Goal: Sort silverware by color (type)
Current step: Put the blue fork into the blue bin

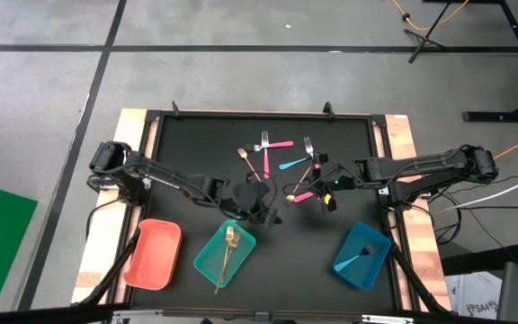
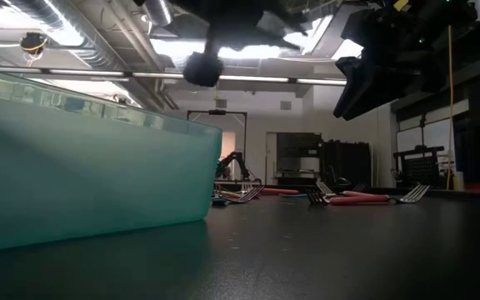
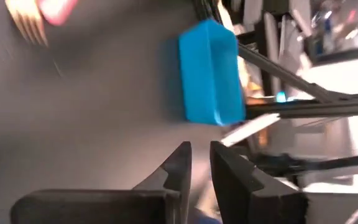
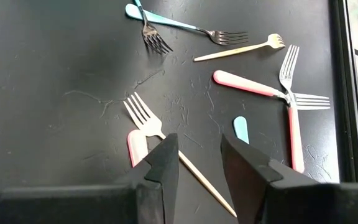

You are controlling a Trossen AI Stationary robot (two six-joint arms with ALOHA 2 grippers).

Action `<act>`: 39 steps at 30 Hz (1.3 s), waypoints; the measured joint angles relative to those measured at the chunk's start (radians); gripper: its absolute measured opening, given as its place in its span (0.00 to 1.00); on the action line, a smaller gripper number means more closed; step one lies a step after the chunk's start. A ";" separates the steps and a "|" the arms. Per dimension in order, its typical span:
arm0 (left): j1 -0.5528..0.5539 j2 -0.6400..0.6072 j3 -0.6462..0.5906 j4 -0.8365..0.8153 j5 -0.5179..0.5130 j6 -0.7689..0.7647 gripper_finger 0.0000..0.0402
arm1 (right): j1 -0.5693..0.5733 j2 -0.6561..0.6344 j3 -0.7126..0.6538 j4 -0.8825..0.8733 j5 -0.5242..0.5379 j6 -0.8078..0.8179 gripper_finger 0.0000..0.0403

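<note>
Several forks, the silverware (image 1: 281,166), lie loose on the black mat's middle: pink-handled (image 4: 247,84), light-blue-handled (image 4: 166,20) and gold (image 4: 241,48). A gold fork (image 1: 228,247) lies in the teal tray (image 1: 207,263). A light-blue fork (image 1: 360,255) lies in the blue tray (image 1: 374,270). My left gripper (image 1: 261,214) hovers just beyond the teal tray, its fingers (image 3: 179,165) a narrow gap apart with nothing between them. My right gripper (image 4: 199,155) hangs open above the forks. On the mat under its gap runs a thin gold handle (image 4: 207,183).
A red tray (image 1: 154,254) stands near the mat's front left corner, left of the teal tray. The blue tray (image 3: 210,71) shows ahead of my left gripper. Wooden strips (image 1: 401,135) border the mat on the left and right. Bare mat lies between the trays and the forks.
</note>
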 joint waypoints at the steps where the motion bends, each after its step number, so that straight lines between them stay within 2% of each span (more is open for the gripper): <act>1: 0.014 0.000 0.000 -0.021 0.000 0.052 0.13 | 0.000 0.000 0.000 0.000 0.000 0.000 0.28; 7: 0.084 0.000 0.000 -0.243 -0.002 0.347 0.13 | 0.000 0.000 0.000 0.000 0.000 0.000 0.28; 11: 0.111 0.000 0.000 -0.382 -0.034 0.479 0.13 | 0.000 0.000 0.000 0.001 0.000 0.000 0.28; 18: 0.109 0.000 0.000 -0.449 -0.062 0.638 0.13 | 0.000 0.000 0.000 0.002 0.000 0.000 0.28; 26: 0.064 0.000 0.000 -0.449 -0.142 0.660 0.13 | 0.000 0.000 0.000 0.003 0.000 0.000 0.28; 32: 0.045 0.012 0.000 -0.447 -0.152 0.660 0.13 | 0.000 0.000 0.000 0.004 0.000 0.000 0.28; 39: 0.050 0.102 -0.001 -0.448 -0.130 0.660 0.13 | 0.000 0.000 0.000 0.004 0.000 0.000 0.28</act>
